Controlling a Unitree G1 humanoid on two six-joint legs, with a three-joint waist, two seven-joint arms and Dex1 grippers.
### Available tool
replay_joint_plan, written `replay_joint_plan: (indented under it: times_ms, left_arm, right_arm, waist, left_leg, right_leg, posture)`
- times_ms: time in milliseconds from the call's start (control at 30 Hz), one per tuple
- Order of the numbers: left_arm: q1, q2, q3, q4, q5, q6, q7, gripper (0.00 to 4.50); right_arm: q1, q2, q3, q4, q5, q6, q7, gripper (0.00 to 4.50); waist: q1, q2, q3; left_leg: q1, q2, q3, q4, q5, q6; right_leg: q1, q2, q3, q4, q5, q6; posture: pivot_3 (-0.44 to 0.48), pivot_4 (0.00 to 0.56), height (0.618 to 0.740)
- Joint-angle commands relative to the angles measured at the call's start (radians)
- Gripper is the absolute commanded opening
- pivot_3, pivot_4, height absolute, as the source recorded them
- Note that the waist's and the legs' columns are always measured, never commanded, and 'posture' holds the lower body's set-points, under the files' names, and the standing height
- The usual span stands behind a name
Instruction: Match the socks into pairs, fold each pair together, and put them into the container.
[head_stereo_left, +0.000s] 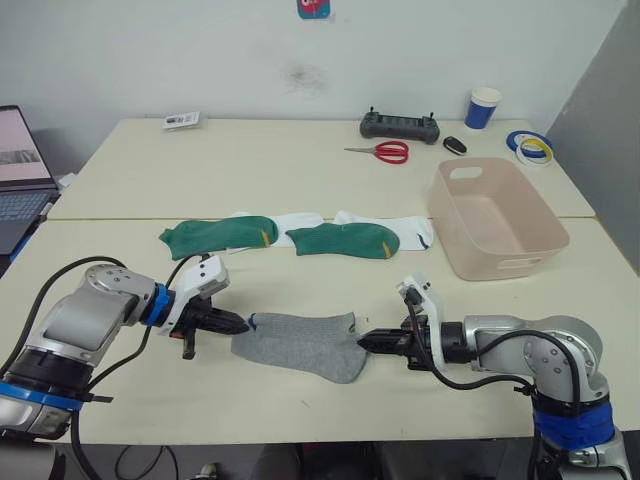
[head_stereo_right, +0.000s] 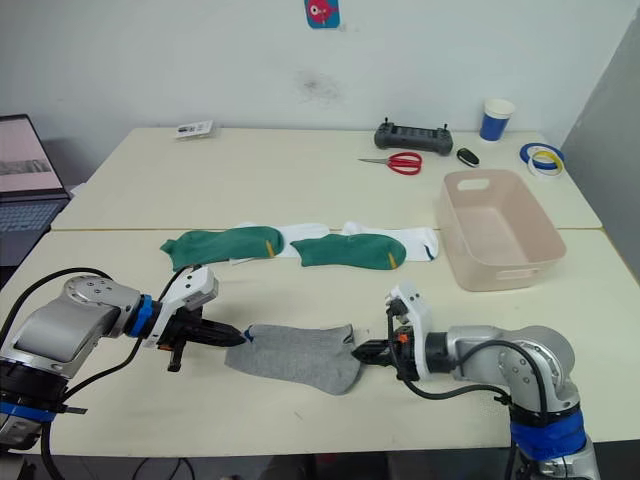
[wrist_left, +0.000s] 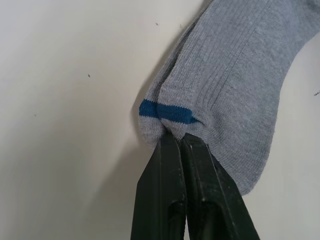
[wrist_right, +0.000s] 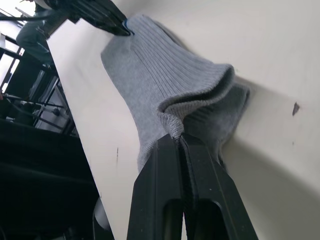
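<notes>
Socks first: in the left eye view the grey socks (head_stereo_left: 303, 344) lie stacked flat near the front edge of the table (head_stereo_left: 300, 180), stretched between the two grippers. Left gripper (head_stereo_left: 243, 324) is clamped shut on the toe end; right gripper (head_stereo_left: 362, 342) is clamped shut on the cuff end. Behind them, two green socks (head_stereo_left: 290, 237) lie in a row over the white socks (head_stereo_left: 415, 228), with the container (head_stereo_left: 495, 216) just beside that row on the robot's right, upright. Scissors (head_stereo_left: 383, 152), a black controller (head_stereo_left: 400, 125) and a blue cup (head_stereo_left: 482, 108) sit near the far edge. Left wrist view: black fingers (wrist_left: 165, 190) pressed together, pinching the grey toe beside its blue stripe (wrist_left: 165, 111); fabric rests on the tabletop. Right wrist view: fingers (wrist_right: 160, 195) closed on the ribbed cuff edge, two layers of cuff visible; left gripper (wrist_right: 125, 29) holds the opposite end.
</notes>
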Motion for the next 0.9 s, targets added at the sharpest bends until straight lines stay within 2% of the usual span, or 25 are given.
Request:
replay_joint_plan:
  times_ms: [33, 100, 167, 233, 300, 467, 567, 667, 767, 800, 833, 900]
  left_arm:
    - [0.004, 0.001, 0.025, -0.021, 0.001, -0.010, 0.004, 0.04]
    - [0.008, -0.002, 0.026, -0.016, 0.005, -0.023, 0.012, 0.04]
    - [0.009, -0.011, 0.032, -0.004, 0.008, -0.056, 0.015, 0.00]
    - [0.008, -0.019, 0.038, 0.006, 0.009, -0.076, 0.021, 0.43]
    - [0.009, -0.020, 0.040, 0.008, 0.003, -0.076, 0.017, 0.84]
    - [0.004, -0.015, 0.067, 0.027, 0.000, -0.070, 0.045, 2.27]
    - [0.008, 0.003, 0.118, 0.023, -0.026, -0.048, 0.051, 3.18]
    - [0.013, -0.013, 0.195, -0.001, -0.056, -0.073, 0.073, 3.18]
    - [0.014, -0.060, 0.274, -0.084, -0.130, -0.022, 0.127, 3.18]
    - [0.021, -0.077, 0.283, -0.118, -0.138, -0.006, 0.159, 3.20]
    - [0.039, -0.094, 0.282, -0.150, -0.118, -0.040, 0.186, 3.01]
    - [0.087, -0.141, 0.269, -0.213, -0.060, -0.187, 0.231, 2.67]
  right_arm:
    - [0.013, -0.017, 0.016, -0.022, -0.022, -0.026, 0.008, 0.00]
    - [0.018, -0.028, 0.021, -0.019, -0.034, -0.037, 0.013, 0.00]
    - [0.022, -0.038, 0.020, -0.023, -0.036, -0.042, 0.026, 0.47]
    - [0.024, -0.044, 0.016, -0.025, -0.034, -0.052, 0.034, 0.89]
    - [0.022, -0.047, 0.009, -0.021, -0.042, -0.079, 0.040, 1.53]
    - [0.001, -0.066, -0.003, -0.009, -0.068, -0.147, 0.067, 3.10]
    - [-0.013, -0.110, 0.016, -0.034, -0.103, -0.256, 0.149, 3.11]
    - [-0.020, -0.163, 0.087, -0.054, -0.220, -0.467, 0.258, 3.11]
    - [-0.023, -0.172, 0.169, -0.036, -0.330, -0.655, 0.352, 3.11]
    - [-0.028, -0.172, 0.211, -0.018, -0.384, -0.732, 0.388, 2.92]
    - [-0.034, -0.169, 0.248, 0.005, -0.427, -0.796, 0.425, 2.73]
    - [-0.055, -0.168, 0.332, 0.072, -0.535, -0.941, 0.491, 2.24]
  waist:
    - [0.000, 0.000, 0.000]
    - [-0.001, 0.000, 0.000]
    - [0.000, 0.000, 0.000]
    - [0.000, 0.000, 0.000]
    - [0.000, 0.000, 0.000]
    - [0.000, 0.000, 0.000]
    - [0.000, 0.000, 0.000]
    - [0.000, 0.000, 0.000]
    - [0.001, 0.000, 0.000]
    - [0.001, 0.000, 0.000]
    - [0.001, 0.000, 0.000]
    - [0.000, 0.000, 0.000]
  left_leg:
    - [0.000, 0.000, 0.000, 0.000, 0.000, 0.000]
    - [0.000, 0.000, 0.000, 0.000, 0.000, 0.000]
    - [0.000, 0.000, 0.000, 0.000, 0.000, 0.000]
    - [0.000, 0.000, 0.000, 0.000, 0.000, 0.000]
    - [0.000, 0.000, 0.000, 0.000, 0.000, 0.000]
    - [0.000, 0.000, 0.000, 0.000, 0.000, 0.000]
    - [0.000, 0.000, 0.000, 0.000, 0.000, 0.000]
    - [0.000, 0.000, 0.000, 0.001, 0.000, 0.000]
    - [0.000, 0.000, 0.000, 0.001, 0.000, 0.000]
    - [0.000, 0.000, -0.001, 0.001, 0.000, 0.000]
    - [0.000, 0.000, -0.001, 0.001, 0.000, 0.000]
    - [0.001, 0.000, 0.000, 0.001, 0.000, 0.000]
  right_leg:
    - [0.000, 0.000, 0.000, 0.000, 0.000, 0.000]
    - [0.000, 0.000, 0.000, 0.000, 0.000, 0.000]
    - [0.000, 0.000, 0.000, 0.000, 0.000, 0.000]
    - [0.000, 0.000, 0.000, 0.000, 0.000, 0.000]
    - [0.000, 0.000, 0.000, 0.000, 0.000, 0.000]
    - [0.000, 0.000, 0.000, 0.000, 0.000, 0.000]
    - [0.000, 0.000, 0.000, 0.000, 0.000, 0.000]
    - [0.000, 0.000, 0.000, 0.000, 0.000, 0.000]
    - [0.000, 0.000, -0.001, 0.000, 0.000, 0.000]
    - [0.000, 0.000, -0.001, 0.000, 0.000, 0.000]
    - [0.000, 0.000, -0.001, 0.000, 0.000, 0.000]
    - [0.001, 0.000, 0.000, 0.000, 0.000, 0.000]
  posture:
    - [0.000, 0.150, 0.740]
    - [0.000, 0.150, 0.740]
    - [0.000, 0.150, 0.740]
    - [0.000, 0.150, 0.740]
    - [0.000, 0.150, 0.740]
    - [0.000, 0.150, 0.740]
    - [0.000, 0.150, 0.740]
    - [0.000, 0.150, 0.740]
    - [0.000, 0.150, 0.740]
    - [0.000, 0.150, 0.740]
    - [0.000, 0.150, 0.740]
    - [0.000, 0.150, 0.740]
